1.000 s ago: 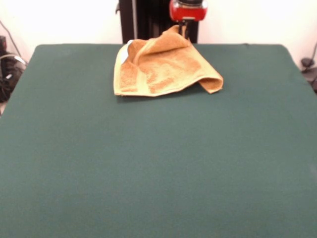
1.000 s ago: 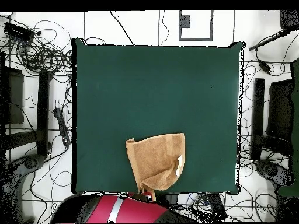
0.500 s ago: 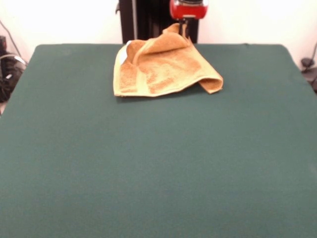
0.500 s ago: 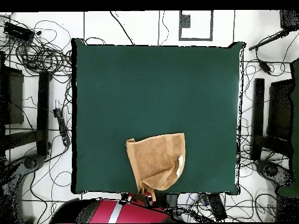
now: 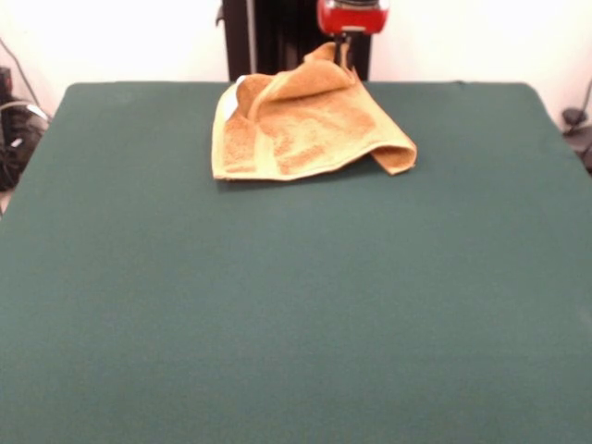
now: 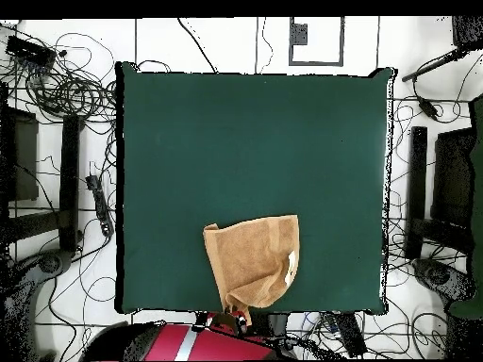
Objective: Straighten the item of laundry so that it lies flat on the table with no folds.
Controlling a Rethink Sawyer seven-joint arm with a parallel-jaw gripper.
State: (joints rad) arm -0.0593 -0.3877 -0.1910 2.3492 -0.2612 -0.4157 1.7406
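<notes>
The orange-yellow towel (image 5: 305, 125) lies crumpled and folded over itself at the far side of the dark green table (image 5: 296, 305), close to the robot's pedestal. One corner is lifted and peaks up at my gripper (image 5: 341, 54), which hangs from the red arm end and is shut on that corner. In the overhead view the towel (image 6: 253, 259) lies near the table's (image 6: 245, 141) bottom edge, and its lifted corner reaches my gripper (image 6: 236, 317) at that edge. A small white tag (image 6: 291, 261) shows on the towel's right side.
The black pedestal (image 5: 277, 37) stands just behind the towel. Cables (image 6: 66, 85) and dark equipment (image 6: 443, 189) lie on the floor around the table. The towel's lifted corner sits right at the table's edge on the robot's side.
The arm has risen slightly, taking the held corner with it. The rest of the towel has barely shifted.
</notes>
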